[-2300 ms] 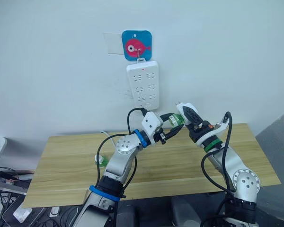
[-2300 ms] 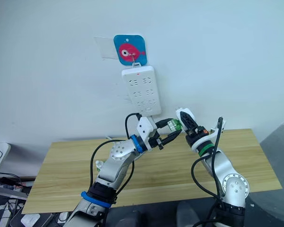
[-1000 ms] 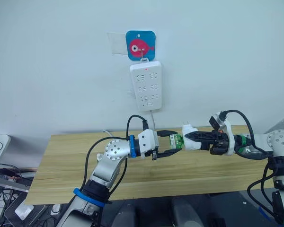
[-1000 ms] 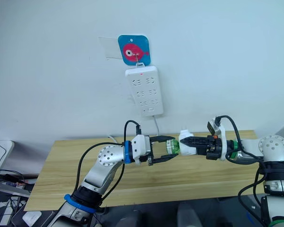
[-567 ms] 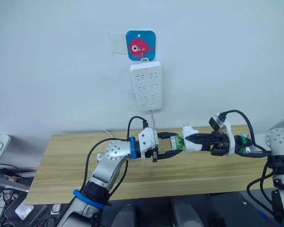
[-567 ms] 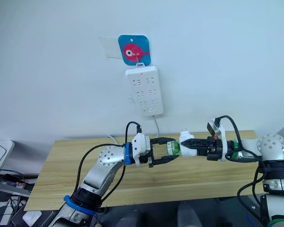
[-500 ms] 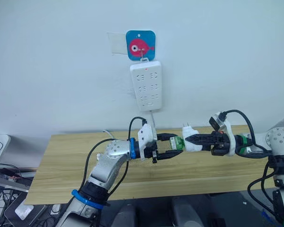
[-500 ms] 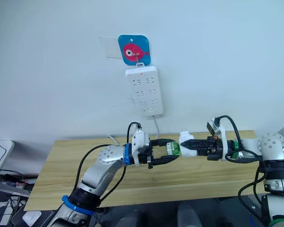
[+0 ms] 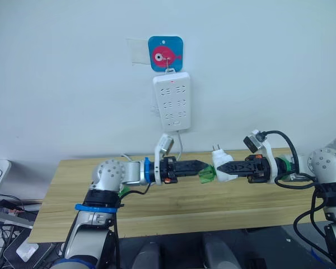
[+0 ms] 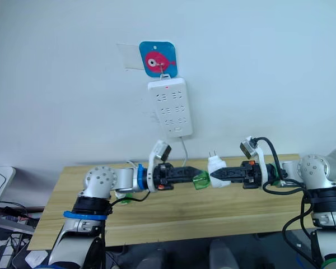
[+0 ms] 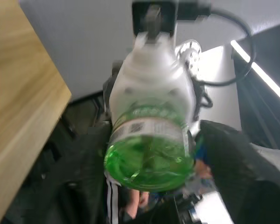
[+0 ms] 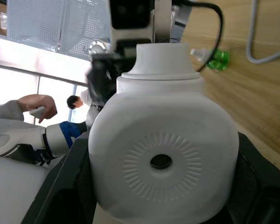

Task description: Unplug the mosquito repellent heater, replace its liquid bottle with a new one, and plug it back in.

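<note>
My right gripper [image 9: 224,167] is shut on the white mosquito repellent heater [image 9: 219,161], held above the wooden table [image 9: 241,197] with its prongs pointing up. The heater's round vent hole faces the right wrist view [image 12: 161,162]. A green liquid bottle [image 9: 206,175] hangs at the heater's left end, and my left gripper [image 9: 200,167] is opening around it from the left. In the left wrist view the bottle's [image 11: 149,151] neck sits inside the heater [image 11: 151,74]. A second green bottle [image 10: 121,194] stands on the table behind my left arm.
A white multi-socket power strip [image 9: 171,102] hangs on the wall from a blue fish hook [image 9: 165,53], directly above the two grippers. Its cable [image 9: 180,141] drops toward the table. The table's right half lies below my right arm.
My left arm has swung its elbow out to the left and the left gripper has rolled around the bottle. The heater and right gripper stay almost where they were.
</note>
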Controlling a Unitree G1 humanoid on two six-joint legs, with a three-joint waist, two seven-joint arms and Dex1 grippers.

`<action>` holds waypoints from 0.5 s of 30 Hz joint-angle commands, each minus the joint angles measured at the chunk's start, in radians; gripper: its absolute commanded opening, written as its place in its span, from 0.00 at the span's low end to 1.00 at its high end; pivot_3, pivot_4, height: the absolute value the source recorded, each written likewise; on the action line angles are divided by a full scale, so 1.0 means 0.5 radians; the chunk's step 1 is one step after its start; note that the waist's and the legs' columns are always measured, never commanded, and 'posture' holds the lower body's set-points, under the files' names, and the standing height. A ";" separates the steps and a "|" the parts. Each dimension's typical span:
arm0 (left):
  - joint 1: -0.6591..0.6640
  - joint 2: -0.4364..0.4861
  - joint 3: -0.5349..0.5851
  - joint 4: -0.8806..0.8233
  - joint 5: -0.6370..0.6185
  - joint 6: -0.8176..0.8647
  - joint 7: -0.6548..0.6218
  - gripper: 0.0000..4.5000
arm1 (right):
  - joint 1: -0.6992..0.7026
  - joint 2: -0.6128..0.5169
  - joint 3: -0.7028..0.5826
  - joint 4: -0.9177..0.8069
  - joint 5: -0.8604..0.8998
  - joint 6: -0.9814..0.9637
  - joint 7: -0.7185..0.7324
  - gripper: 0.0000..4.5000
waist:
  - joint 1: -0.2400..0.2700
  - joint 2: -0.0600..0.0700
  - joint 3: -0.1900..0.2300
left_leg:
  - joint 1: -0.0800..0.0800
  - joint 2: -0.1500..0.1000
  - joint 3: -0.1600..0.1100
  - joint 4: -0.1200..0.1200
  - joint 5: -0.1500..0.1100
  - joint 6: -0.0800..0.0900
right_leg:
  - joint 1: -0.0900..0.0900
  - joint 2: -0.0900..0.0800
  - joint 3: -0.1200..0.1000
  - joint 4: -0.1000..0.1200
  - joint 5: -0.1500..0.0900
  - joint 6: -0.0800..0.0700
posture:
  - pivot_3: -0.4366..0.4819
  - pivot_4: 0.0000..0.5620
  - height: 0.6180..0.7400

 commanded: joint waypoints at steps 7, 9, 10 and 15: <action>0.095 0.416 -0.213 -0.604 0.724 -1.090 -0.458 1.00 | -0.106 0.079 -0.240 0.172 -0.060 0.039 -0.060 0.66 | -0.004 0.000 0.003 | 0.000 0.002 0.005 -0.003 0.000 -0.001 | -0.003 0.000 0.003 -0.001 0.001 -0.002 | 0.38 0.28 1.00; 0.153 0.437 -0.291 -0.637 1.019 -1.544 -0.478 1.00 | -0.120 0.088 -0.257 0.208 -0.087 0.040 -0.069 0.66 | 0.018 0.002 0.003 | 0.000 0.000 0.007 -0.005 0.000 -0.002 | -0.002 -0.003 0.004 -0.005 0.001 -0.003 | 0.39 0.28 1.00; 0.204 0.439 -0.314 -0.652 1.121 -1.740 -0.512 1.00 | -0.137 0.102 -0.275 0.233 -0.095 0.050 -0.081 0.66 | 0.032 0.002 0.003 | 0.000 -0.002 0.008 -0.005 0.000 -0.002 | -0.002 -0.005 0.004 -0.007 0.002 -0.003 | 0.39 0.28 1.00; 0.474 0.423 -0.505 -0.544 1.785 -3.096 -0.608 1.00 | -0.211 0.132 -0.313 0.320 -0.160 0.049 -0.100 0.66 | 0.058 0.003 0.004 | -0.002 -0.002 0.012 -0.007 -0.001 -0.001 | -0.002 -0.017 0.005 -0.013 0.002 -0.004 | 0.39 0.28 1.00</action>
